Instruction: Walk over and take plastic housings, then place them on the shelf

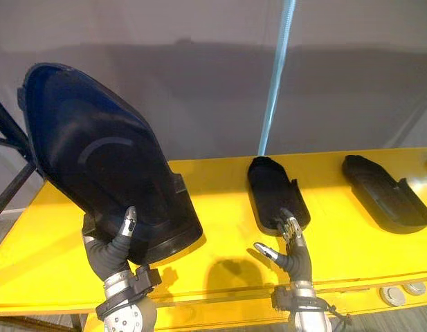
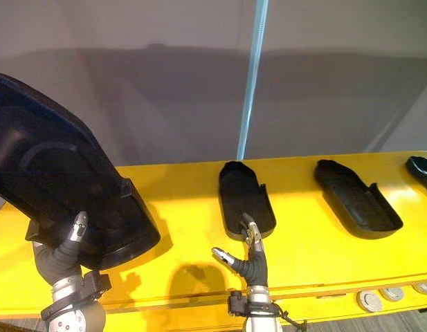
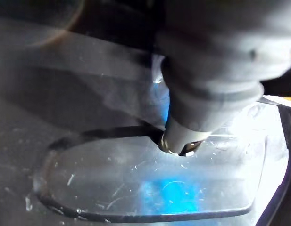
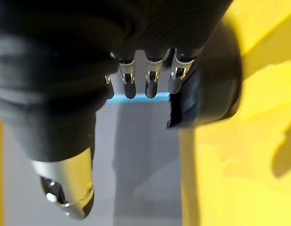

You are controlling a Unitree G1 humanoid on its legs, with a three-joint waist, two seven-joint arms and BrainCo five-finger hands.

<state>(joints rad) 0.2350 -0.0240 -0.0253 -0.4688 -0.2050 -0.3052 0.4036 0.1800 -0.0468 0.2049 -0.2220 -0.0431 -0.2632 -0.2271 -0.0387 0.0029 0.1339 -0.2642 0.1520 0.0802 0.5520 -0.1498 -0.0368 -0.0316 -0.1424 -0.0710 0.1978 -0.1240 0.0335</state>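
Observation:
My left hand [image 1: 109, 252] is shut on a large black plastic housing [image 1: 95, 159], thumb [image 3: 206, 94] pressed on its glossy inner face. The housing is tilted up, with its lower end just above the left part of the yellow shelf [image 1: 220, 235]. A smaller black housing [image 1: 275, 190] lies flat on the shelf's middle. My right hand [image 1: 293, 252] is open at that housing's near end, its straight fingers [image 4: 150, 80] reaching the rim [image 4: 216, 70] and the thumb [image 4: 70, 193] spread aside. Another housing [image 1: 383, 190] lies further right.
One more black housing [image 2: 424, 169] pokes in at the shelf's far right. A light blue upright post [image 1: 275, 83] rises behind the shelf before a grey wall. Round silver discs [image 1: 393, 296] sit below the shelf's front edge. A dark frame [image 1: 9, 138] stands at the left.

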